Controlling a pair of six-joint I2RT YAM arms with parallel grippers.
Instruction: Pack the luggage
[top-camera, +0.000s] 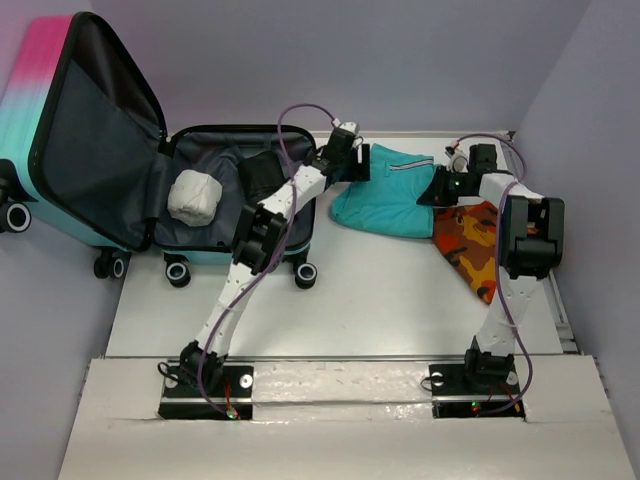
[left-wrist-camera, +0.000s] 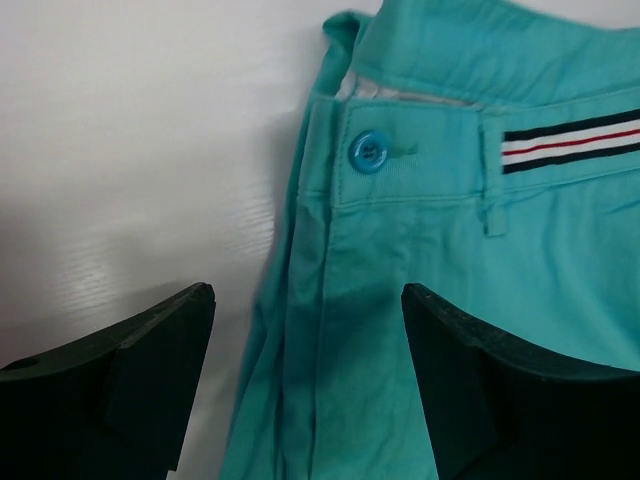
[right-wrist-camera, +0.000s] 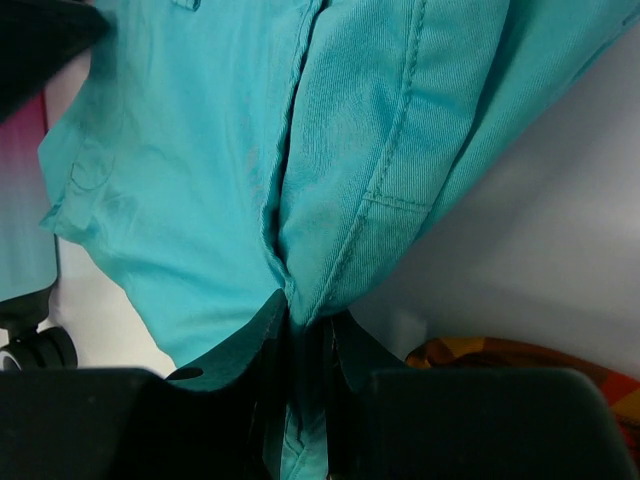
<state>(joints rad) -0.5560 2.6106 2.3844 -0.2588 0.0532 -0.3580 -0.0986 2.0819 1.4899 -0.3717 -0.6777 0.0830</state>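
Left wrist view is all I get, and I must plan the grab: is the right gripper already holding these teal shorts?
Observer: Yes. The right gripper is shut on a fold of the teal shorts, with the fabric pinched between its fingers.
Operator: Where is the luggage from here?
Observer: The luggage lies open at the far left of the table, lid propped up, to the left of the left gripper.
Operator: Anything in it yet?
Observer: A white rolled bundle sits in the half that lies flat.
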